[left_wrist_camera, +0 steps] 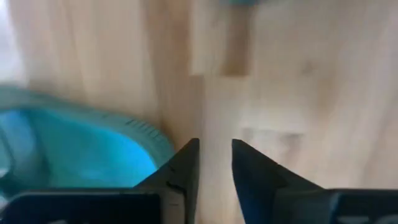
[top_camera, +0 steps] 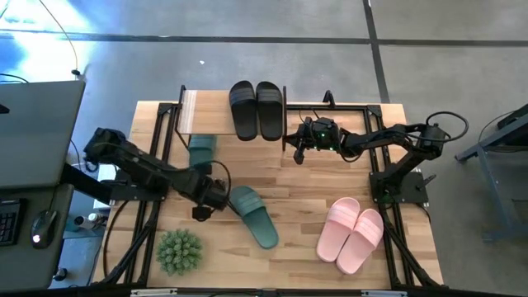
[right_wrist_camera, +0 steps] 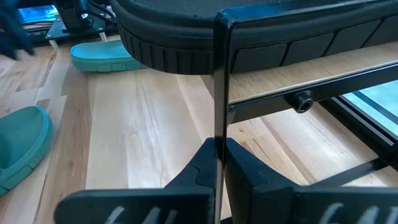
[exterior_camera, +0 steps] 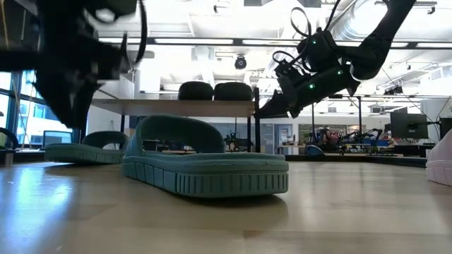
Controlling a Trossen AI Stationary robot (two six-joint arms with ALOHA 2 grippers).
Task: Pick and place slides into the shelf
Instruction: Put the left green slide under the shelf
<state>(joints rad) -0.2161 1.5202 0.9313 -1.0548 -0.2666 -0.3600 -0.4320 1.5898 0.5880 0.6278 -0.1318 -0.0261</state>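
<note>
The table (top_camera: 297, 190) is light wood with pale stripes. Two black slides (top_camera: 254, 109) sit on the shelf (top_camera: 188, 111), which has a light wood top and thin black bars. The other slides are dark green (top_camera: 254, 216) and pink (top_camera: 352, 234), and the plant ball (top_camera: 179, 251) is green.

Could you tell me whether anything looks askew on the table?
Yes: the green pair is split. One green slide lies slanted mid-table by the left tool; its mate sits near the shelf.

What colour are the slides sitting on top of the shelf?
Black slides, clearest in the high view.
</note>
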